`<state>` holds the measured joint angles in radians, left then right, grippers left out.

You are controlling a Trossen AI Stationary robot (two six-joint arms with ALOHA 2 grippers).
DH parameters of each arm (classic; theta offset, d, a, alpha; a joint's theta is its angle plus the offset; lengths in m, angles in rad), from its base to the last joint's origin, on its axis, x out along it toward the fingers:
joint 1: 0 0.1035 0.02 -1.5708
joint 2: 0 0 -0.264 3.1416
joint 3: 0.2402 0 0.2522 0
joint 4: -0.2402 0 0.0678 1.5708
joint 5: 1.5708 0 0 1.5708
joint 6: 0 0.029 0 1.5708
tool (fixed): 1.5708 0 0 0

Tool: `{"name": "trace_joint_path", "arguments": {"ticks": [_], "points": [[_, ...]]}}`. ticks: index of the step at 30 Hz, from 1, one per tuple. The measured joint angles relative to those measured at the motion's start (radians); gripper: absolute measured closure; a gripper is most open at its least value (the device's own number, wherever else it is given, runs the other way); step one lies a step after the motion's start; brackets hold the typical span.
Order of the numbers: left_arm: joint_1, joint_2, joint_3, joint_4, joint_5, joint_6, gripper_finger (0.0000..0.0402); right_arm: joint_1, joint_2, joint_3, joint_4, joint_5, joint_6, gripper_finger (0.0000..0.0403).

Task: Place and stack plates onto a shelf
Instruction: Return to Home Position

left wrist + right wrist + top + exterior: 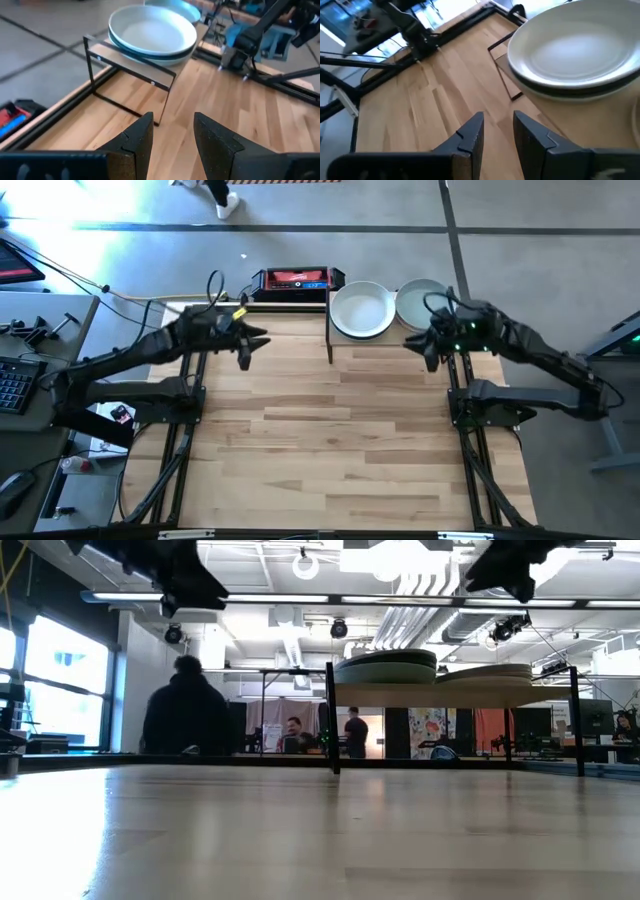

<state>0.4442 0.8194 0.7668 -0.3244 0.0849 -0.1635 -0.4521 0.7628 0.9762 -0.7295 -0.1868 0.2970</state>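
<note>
Foremost, the left gripper (173,117) hangs above the far-left part of the tabletop (330,440). Its two dark fingers are spread by a narrow gap, with nothing between them. The right gripper (497,116) hangs above the far-right part, just near of the shelf (131,62), its fingers likewise parted and empty. Neither touches a plate.

The shelf, a light-wood board on thin black legs, stands at the far edge of the tabletop, right of centre. It carries the plates in two piles set side by side. The left stack (362,310) shows a pale top plate over a dark one. The right stack (420,302), also pale on top, sits partly under the right arm in the high view. The low view shows the left stack standing somewhat taller. No plate shows on the tabletop itself. A red box (292,279) lies beyond the far edge, left of the shelf.

Handling, as a judgement: the plates look stiff and matte, so grip should be fair, but they are probably brittle and a drop or a knock at the edge would chip them. A whole pile would be heavy, so only the top plate should be lifted. The raised rim is the place to hold, one finger above the lip and one beneath, on the side facing the arm.
</note>
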Motion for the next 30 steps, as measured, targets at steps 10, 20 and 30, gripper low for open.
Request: {"name": "trace_joint_path", "arguments": {"ticks": [10, 20, 30], "points": [[-0.078, -0.16, -0.253, 0.167, -0.05, 0.0, 0.0271, 0.055, -0.24, -0.36, 0.278, 0.0, -0.011, 0.0316], [-0.146, -0.237, -0.488, 0.352, -0.071, -0.001, 0.0271, 0.087, -0.312, -0.637, 0.55, 0.0, -0.01, 0.0316], [-0.18, -0.285, -0.66, 0.496, -0.078, -0.017, 0.0271, 0.113, -0.312, -0.783, 0.699, -0.001, -0.01, 0.0316]]}}
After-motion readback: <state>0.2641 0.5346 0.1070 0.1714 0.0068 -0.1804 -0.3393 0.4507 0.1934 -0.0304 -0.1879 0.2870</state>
